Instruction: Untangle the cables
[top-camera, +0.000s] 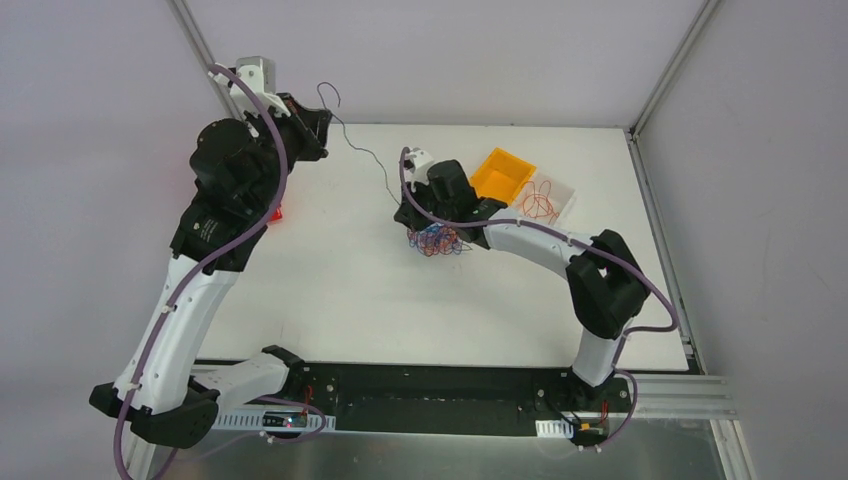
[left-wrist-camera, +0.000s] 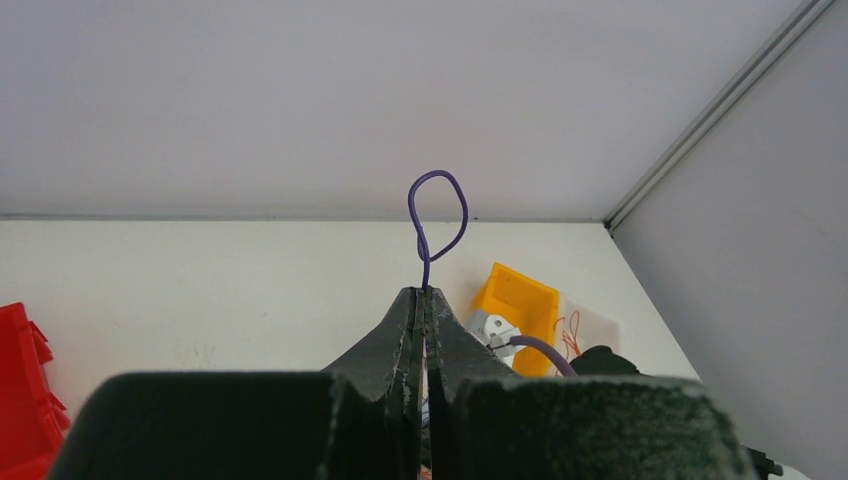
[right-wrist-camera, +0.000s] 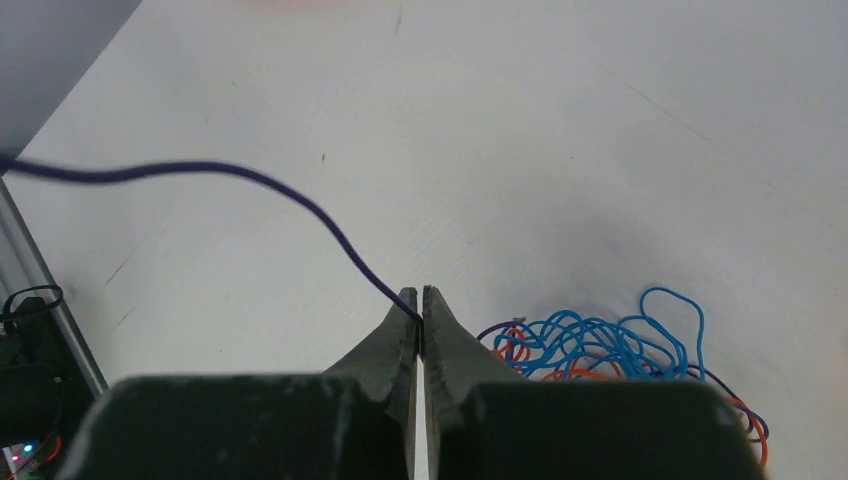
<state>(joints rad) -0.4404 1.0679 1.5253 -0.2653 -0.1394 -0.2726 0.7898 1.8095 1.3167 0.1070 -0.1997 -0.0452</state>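
A thin dark purple cable (top-camera: 358, 150) is stretched above the table between both grippers. My left gripper (top-camera: 322, 128), raised at the back left, is shut on one end; a purple loop (left-wrist-camera: 440, 205) sticks out past its tips (left-wrist-camera: 424, 292). My right gripper (right-wrist-camera: 420, 300) is shut on the same cable (right-wrist-camera: 250, 175) close to the table. Just right of it lies the tangle of blue, orange and purple cables (right-wrist-camera: 600, 345). In the top view this bunch (top-camera: 437, 240) sits mid-table under the right gripper (top-camera: 405, 212).
An orange bin (top-camera: 503, 175) stands at the back right, beside a clear tray (top-camera: 556, 194) holding thin orange cables (top-camera: 540, 205). A red bin (left-wrist-camera: 20, 390) sits at the table's left edge, under the left arm. Grey walls close off the back and sides.
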